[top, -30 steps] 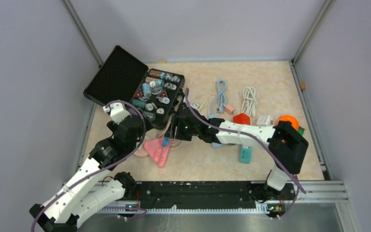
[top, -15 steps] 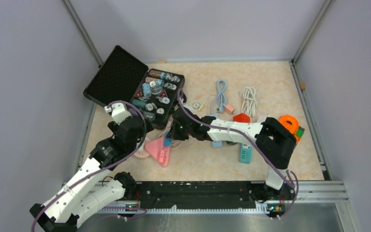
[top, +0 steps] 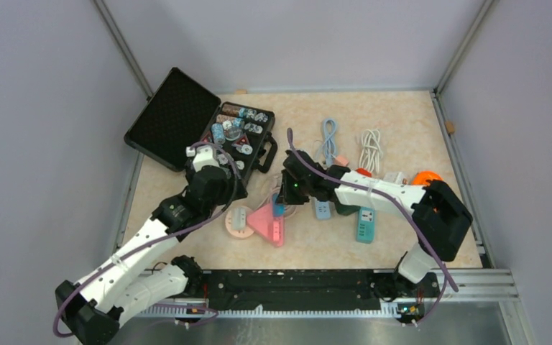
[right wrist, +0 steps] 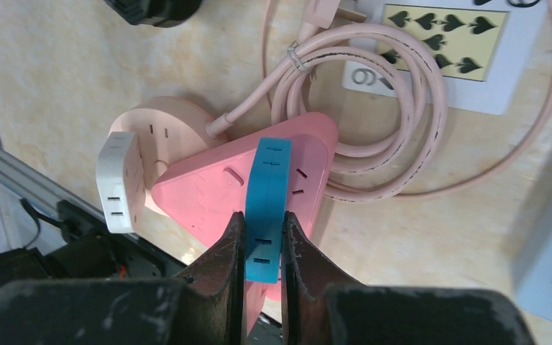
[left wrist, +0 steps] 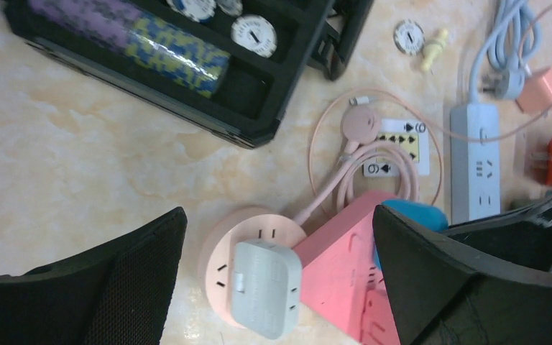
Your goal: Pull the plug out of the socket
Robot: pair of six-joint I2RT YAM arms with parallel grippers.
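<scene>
Tabletop (top: 402, 115) centre: blue plug (right wrist: 267, 172) on pink socket (right wrist: 208, 194) is pinched endwise by right gripper (right wrist: 261, 224); left gripper (left wrist: 277, 244) held wide open, empty.

You have the blue plug (right wrist: 266, 188) pinched between the closed fingers of the right tool (right wrist: 261, 224). It is a narrow, flat block standing on the face of the pink triangular socket (right wrist: 201, 195). That socket lies flat on the bench (right wrist: 79, 86) directly beneath the tool. The plug looks seated, though its pins are hidden.
</scene>
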